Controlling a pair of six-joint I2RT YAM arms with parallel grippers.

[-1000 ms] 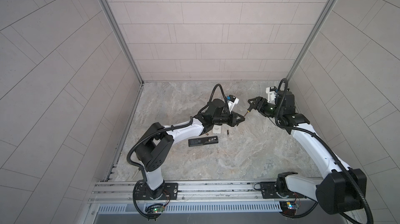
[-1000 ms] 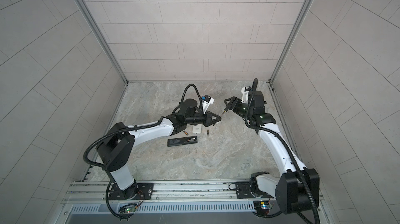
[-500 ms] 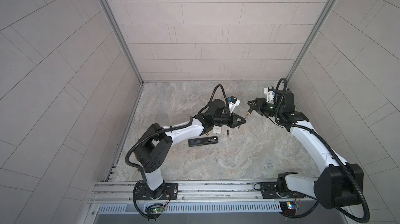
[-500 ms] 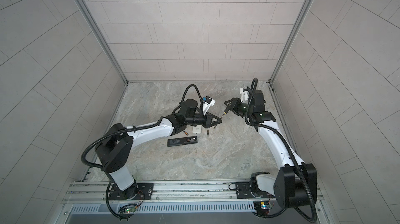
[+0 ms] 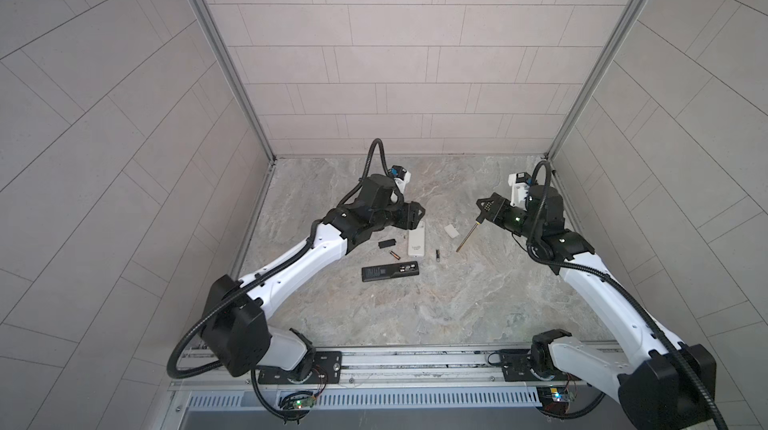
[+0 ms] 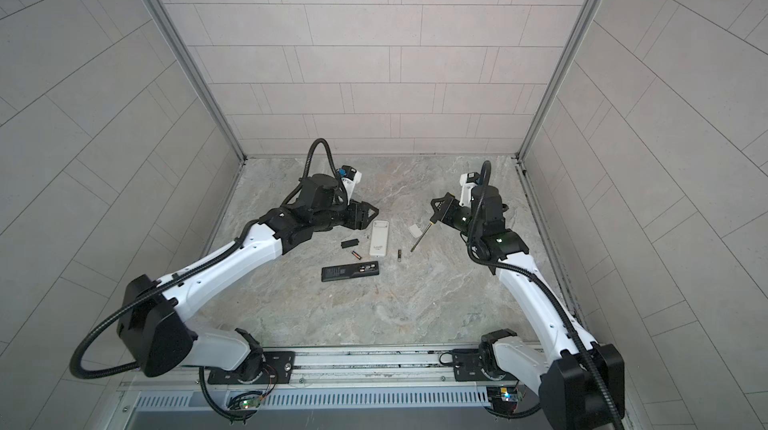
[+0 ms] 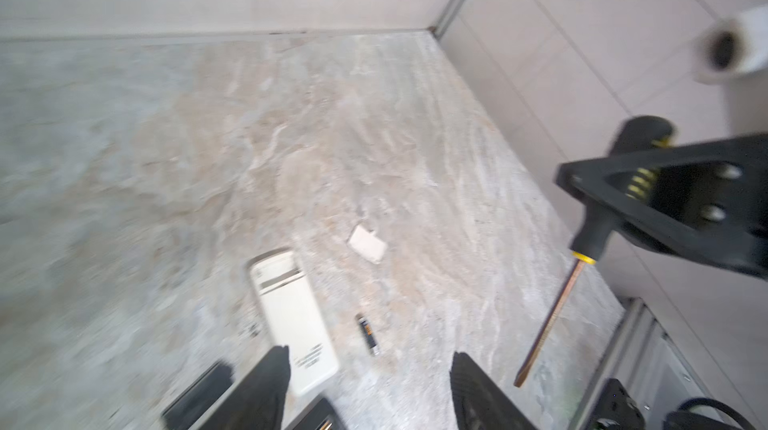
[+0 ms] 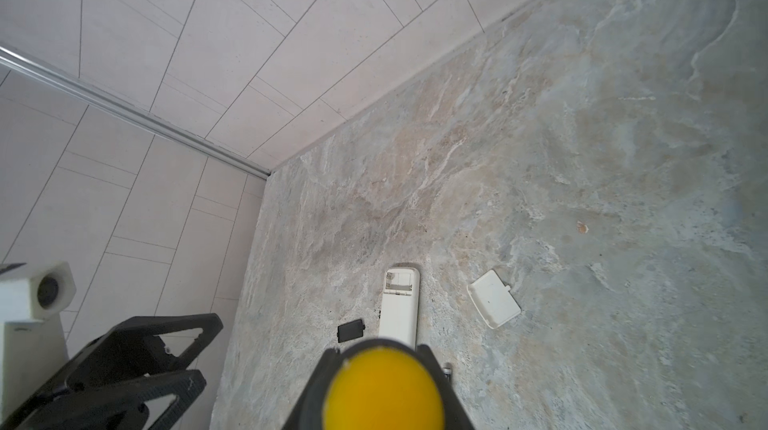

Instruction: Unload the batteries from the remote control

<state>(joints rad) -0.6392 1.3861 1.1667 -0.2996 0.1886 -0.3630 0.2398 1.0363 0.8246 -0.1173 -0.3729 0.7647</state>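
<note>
Two batteries lie loose on the floor: one (image 5: 394,255) left of the white remote control (image 5: 417,242), the other (image 5: 437,255) to its right, also seen as a battery (image 7: 367,334) in the left wrist view. The remote control (image 8: 399,307) lies back up with its compartment open and bare. A black remote (image 5: 390,273) lies nearer the front. My left gripper (image 5: 411,216) hovers open over the white remote's far end, holding nothing. My right gripper (image 5: 488,210) is shut on the black-and-yellow screwdriver (image 5: 467,237), whose tip points down at the floor.
A white cover (image 5: 451,230) lies between the remote and the screwdriver tip. A small black cover (image 5: 386,243) rests left of the white remote. The side walls stand close behind both arms. A metal rail (image 5: 415,361) runs along the front.
The right gripper closed on the screwdriver's handle. The left gripper opened, let go and drew back to the left, so the two grippers now stand well apart.
</note>
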